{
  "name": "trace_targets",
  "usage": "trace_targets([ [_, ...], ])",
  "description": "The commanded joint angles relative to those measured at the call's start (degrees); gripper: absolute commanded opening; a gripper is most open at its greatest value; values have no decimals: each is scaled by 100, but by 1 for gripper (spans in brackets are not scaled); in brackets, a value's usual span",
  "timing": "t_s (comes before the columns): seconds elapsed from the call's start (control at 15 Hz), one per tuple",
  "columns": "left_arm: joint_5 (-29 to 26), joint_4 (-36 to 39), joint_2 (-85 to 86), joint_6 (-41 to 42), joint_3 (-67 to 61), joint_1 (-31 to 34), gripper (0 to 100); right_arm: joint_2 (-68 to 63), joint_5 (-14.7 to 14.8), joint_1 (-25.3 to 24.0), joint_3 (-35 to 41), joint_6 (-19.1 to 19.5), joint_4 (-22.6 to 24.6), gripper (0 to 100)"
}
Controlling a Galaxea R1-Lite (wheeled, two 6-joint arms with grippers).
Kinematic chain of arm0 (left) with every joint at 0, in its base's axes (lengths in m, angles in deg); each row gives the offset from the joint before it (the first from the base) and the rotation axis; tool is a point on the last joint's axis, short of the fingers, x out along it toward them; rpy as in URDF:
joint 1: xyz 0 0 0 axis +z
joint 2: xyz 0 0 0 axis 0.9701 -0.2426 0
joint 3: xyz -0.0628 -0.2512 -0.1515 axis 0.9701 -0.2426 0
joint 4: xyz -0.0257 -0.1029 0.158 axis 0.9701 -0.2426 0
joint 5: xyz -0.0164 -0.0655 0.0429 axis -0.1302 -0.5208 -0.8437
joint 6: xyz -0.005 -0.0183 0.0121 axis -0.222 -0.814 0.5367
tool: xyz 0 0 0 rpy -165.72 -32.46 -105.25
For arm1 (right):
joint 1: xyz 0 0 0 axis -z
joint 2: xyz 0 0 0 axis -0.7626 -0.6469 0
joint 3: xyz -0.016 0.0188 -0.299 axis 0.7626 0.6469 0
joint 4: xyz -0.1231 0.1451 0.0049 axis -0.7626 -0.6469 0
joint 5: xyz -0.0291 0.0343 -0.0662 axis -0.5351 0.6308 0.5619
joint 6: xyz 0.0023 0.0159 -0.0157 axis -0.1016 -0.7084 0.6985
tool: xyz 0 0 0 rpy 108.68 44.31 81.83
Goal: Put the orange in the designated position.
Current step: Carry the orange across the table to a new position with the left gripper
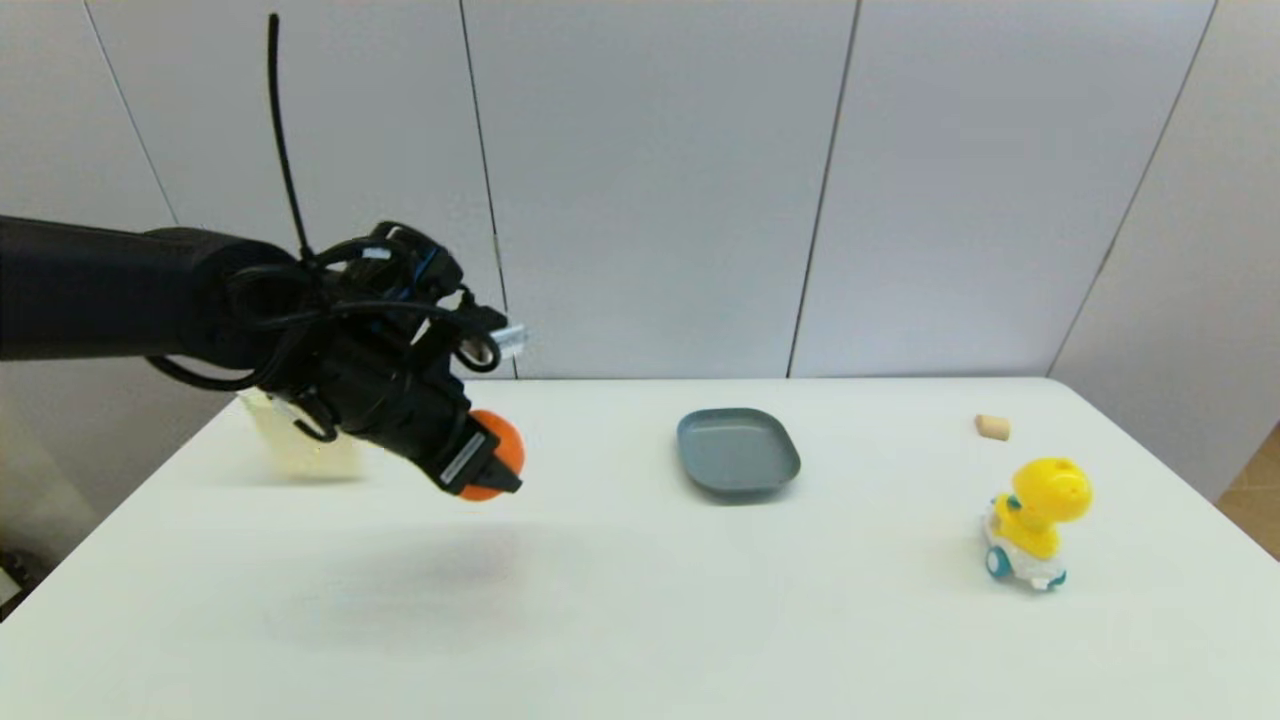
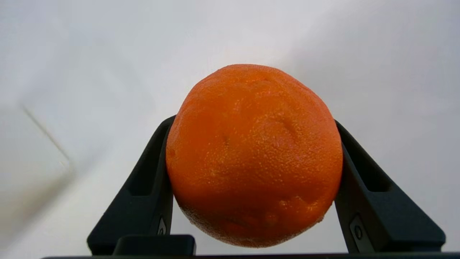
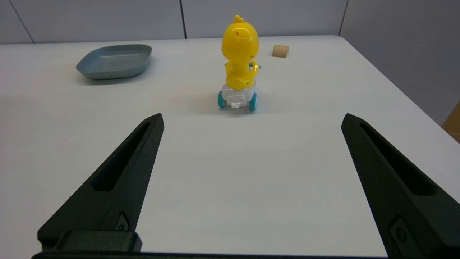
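The orange (image 1: 497,455) hangs above the table's left half, clamped in my left gripper (image 1: 490,462). Up close, the dimpled orange (image 2: 253,154) fills the gap between both black fingers (image 2: 143,187), with blank white table behind it. A grey plate (image 1: 738,451) lies empty near the table's middle, to the right of the held fruit and well apart from it; the same grey plate (image 3: 114,61) shows in the right wrist view. My right gripper (image 3: 251,120) is open and empty, low over the table's near right part, out of the head view.
A yellow dinosaur toy car (image 1: 1035,522) stands at the right, also seen as the toy car (image 3: 239,77) ahead of the right gripper. A small cork-like cylinder (image 1: 992,428) lies behind it. A pale translucent object (image 1: 300,440) sits behind my left arm.
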State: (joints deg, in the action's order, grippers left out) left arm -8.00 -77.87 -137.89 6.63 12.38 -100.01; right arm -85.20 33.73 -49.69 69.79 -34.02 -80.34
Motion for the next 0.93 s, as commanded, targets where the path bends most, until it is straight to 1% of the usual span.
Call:
trace_targets([
  [0.07,-23,307,-1515,593,1792,-214,0,1,-2,0,1,0,5,100],
  [0.4,-182,1177,-2666,611,3057,-565,0,1,-2,0,1,0,5,100],
  [0.47,-182,1493,-2772,602,3057,-645,0,1,-2,0,1,0,5,100],
  [0.67,-182,2126,-3035,611,3066,-732,0,1,-2,0,1,0,5,100],
  [0.73,-182,2434,-3141,611,3066,-759,0,1,-2,0,1,0,5,100],
  [0.8,-182,2944,-3282,611,3066,-785,0,1,-2,0,1,0,5,100],
  [0.93,-182,3691,-3466,611,3092,-812,0,1,-2,0,1,0,5,100],
])
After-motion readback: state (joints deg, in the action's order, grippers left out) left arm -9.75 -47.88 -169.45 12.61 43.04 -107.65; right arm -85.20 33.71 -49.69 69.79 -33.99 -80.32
